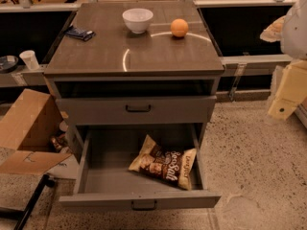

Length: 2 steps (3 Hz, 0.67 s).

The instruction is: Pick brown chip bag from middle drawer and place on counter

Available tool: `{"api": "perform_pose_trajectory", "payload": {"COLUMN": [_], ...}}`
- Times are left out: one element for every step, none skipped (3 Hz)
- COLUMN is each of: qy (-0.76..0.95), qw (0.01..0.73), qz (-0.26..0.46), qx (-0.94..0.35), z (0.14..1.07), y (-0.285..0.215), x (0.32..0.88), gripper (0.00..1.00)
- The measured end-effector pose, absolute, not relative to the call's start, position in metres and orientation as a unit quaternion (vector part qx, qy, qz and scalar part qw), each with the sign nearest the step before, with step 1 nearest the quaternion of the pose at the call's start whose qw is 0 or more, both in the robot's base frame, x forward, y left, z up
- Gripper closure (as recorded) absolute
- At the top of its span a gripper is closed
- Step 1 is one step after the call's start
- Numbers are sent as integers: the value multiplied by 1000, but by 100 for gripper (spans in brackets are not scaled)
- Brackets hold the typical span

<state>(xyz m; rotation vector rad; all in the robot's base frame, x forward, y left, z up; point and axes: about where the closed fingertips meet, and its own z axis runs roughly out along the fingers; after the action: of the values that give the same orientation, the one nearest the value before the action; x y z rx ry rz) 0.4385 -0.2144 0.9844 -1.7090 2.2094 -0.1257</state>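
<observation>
The brown chip bag [163, 163] lies flat on the floor of the pulled-out middle drawer [108, 176], right of its centre, with "Sea Salt" lettering facing up. The counter [158, 51] is the glossy brown-grey cabinet top above, with a pale curved ring mark. My arm shows only at the right edge as white and cream-yellow parts. The gripper [283, 107] hangs there, well to the right of the cabinet and above the floor, far from the bag.
A white bowl [137, 19], an orange [179, 28] and a dark flat packet [79, 32] sit at the back of the counter. A closed taller drawer front [138, 108] is above the open drawer. An open cardboard box [26, 128] and a black bar [29, 205] lie on the floor left.
</observation>
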Motion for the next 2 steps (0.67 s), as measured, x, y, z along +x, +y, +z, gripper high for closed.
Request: {"api": "perform_pose_trajectory", "payload": {"qy": [778, 775], "qw": [172, 169], "qz": [-44, -29], "qx": [-602, -608], "z": [984, 953], "y": [-214, -211], "x": [439, 448], "gripper": [0, 0]}}
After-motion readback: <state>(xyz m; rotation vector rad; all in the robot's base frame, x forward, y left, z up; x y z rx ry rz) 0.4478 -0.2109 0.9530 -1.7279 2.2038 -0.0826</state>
